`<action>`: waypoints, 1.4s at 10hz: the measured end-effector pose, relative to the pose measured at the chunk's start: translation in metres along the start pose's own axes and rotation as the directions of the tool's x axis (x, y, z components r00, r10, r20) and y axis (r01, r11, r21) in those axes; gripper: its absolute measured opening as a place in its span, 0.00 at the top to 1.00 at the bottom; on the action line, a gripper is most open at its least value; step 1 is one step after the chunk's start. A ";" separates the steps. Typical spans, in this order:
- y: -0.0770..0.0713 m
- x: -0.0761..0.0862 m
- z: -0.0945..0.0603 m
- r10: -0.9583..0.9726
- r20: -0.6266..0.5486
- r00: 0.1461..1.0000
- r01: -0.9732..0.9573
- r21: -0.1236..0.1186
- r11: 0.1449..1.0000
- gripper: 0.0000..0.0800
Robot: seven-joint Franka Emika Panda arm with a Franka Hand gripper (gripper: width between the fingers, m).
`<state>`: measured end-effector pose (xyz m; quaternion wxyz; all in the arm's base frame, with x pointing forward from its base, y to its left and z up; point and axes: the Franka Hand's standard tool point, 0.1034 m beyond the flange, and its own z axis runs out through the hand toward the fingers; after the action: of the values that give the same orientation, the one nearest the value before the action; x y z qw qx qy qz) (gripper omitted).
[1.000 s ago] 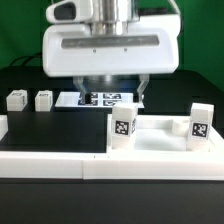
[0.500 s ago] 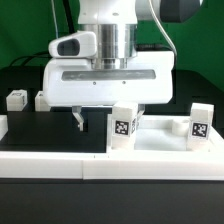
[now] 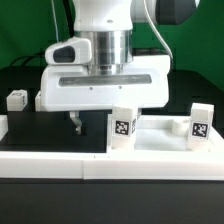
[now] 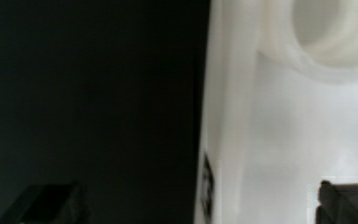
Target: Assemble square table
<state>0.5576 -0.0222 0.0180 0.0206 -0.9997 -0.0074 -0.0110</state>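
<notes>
The white square tabletop [image 3: 160, 142] lies flat on the exterior view's right. Two tag-marked white legs stand at its near side, one at the left corner [image 3: 122, 128] and one at the right [image 3: 199, 123]. Two more legs lie loose on the black table at the left [image 3: 16, 99], the second one [image 3: 40, 99] half hidden by the hand. My gripper [image 3: 103, 125] is open and low over the tabletop's left edge. One finger [image 3: 73, 122] hangs over the black table. In the wrist view the gripper [image 4: 201, 203] straddles the tabletop's edge [image 4: 247, 120], with a round corner socket [image 4: 345, 40] ahead.
A long low white border wall [image 3: 60, 160] runs along the front of the black table. The hand's wide white body [image 3: 100, 85] hides the marker board and the table behind it.
My gripper has come almost straight down over the tabletop's left edge, now covering the marker board and most of the second loose leg. The legs and tabletop have not moved.
</notes>
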 end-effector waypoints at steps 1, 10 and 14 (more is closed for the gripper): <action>0.001 -0.001 0.006 -0.004 0.008 1.000 0.004 -0.003 1.000 0.19; 0.004 -0.001 0.007 -0.003 0.009 1.000 0.003 -0.006 1.000 0.93; 0.004 -0.001 0.007 -0.002 0.009 1.000 0.002 -0.006 1.000 0.93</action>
<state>0.5568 -0.0259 0.0107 0.0174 -0.9998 -0.0086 -0.0065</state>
